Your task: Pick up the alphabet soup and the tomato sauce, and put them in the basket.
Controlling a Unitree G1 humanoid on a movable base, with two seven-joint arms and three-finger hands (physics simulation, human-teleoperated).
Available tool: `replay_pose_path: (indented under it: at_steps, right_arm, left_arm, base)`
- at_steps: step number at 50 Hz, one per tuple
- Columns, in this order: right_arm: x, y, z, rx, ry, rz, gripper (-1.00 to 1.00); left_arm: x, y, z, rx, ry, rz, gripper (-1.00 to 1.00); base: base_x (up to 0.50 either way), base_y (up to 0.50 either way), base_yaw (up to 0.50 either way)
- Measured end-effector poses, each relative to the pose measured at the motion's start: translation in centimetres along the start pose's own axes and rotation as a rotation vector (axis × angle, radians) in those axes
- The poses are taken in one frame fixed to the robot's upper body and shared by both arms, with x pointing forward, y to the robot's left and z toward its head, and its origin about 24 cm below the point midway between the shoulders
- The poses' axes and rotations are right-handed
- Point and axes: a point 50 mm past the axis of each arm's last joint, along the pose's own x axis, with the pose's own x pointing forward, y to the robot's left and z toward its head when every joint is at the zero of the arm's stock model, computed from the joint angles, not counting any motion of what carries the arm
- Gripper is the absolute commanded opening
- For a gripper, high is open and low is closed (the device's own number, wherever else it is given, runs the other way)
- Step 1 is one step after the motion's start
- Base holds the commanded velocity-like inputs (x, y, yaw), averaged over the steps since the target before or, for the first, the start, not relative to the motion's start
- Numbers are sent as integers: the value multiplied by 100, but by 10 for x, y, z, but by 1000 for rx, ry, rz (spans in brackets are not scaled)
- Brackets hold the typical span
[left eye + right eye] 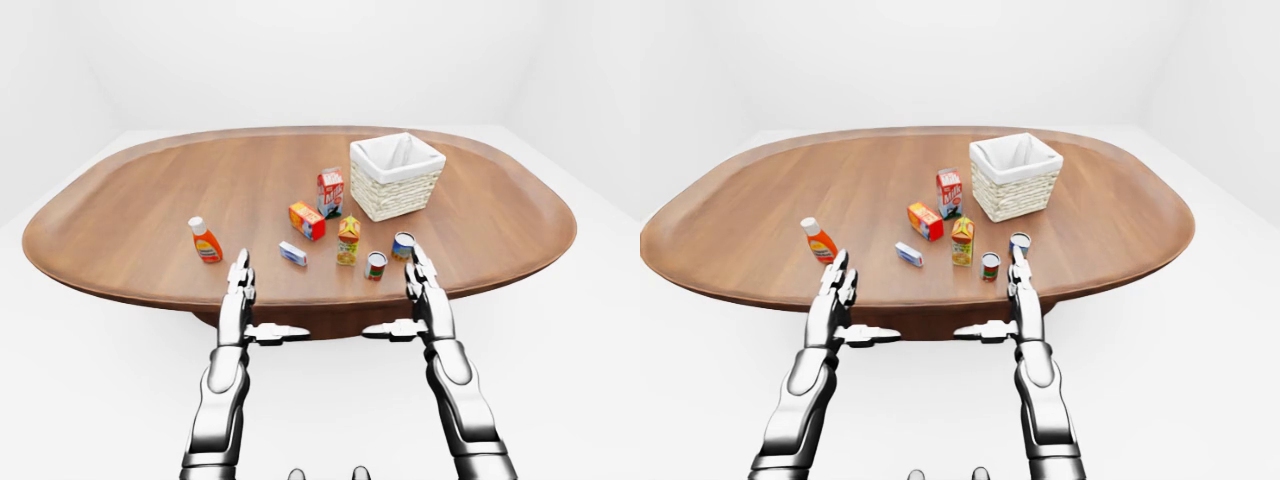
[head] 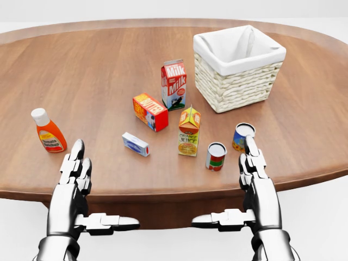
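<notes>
Two silver five-finger hands hang over the near edge of the oval brown wooden table, and neither is gripping anything. The left hand has its fingers stretched out and spread, thumb poking sideways toward the middle. The right hand mirrors it, fingers apart, tips just beside the blue-and-yellow can with a white top, though I can't tell if they touch. Pretty sure that's the alphabet soup. The red-and-green can, likely the tomato sauce, stands just left of it, near the table's lower edge in the head view.

The white-lined woven wicker basket sits upright above both cans, with bare wood between. Left of the cans: an orange juice carton, a red-and-white milk carton, an orange butter box lying flat and a small blue-white box. An orange bottle with a white cap stands well apart on the left, with lots of open tabletop around it.
</notes>
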Motion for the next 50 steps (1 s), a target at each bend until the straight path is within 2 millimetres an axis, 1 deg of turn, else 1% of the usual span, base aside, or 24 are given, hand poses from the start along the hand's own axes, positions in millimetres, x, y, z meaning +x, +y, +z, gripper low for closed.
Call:
replay_pose_path:
  at_steps: [18, 31, 50]
  right_arm:
    - [-2, -5, 2, -8, -24, 2, 100]
    - [-11, -8, 25, -23, -154, -17, 100]
    - [-21, -10, 44, -36, -236, -47, 100]
  left_arm:
    - [-1, 6, 1, 4, -4, 1, 100]
    - [-9, 4, 11, 61, -78, 19, 100]
    - [-25, 5, 32, 144, -190, 75, 100]
  base:
    - [0, 0, 0]
    - [0, 0, 0]
    - [0, 0, 0]
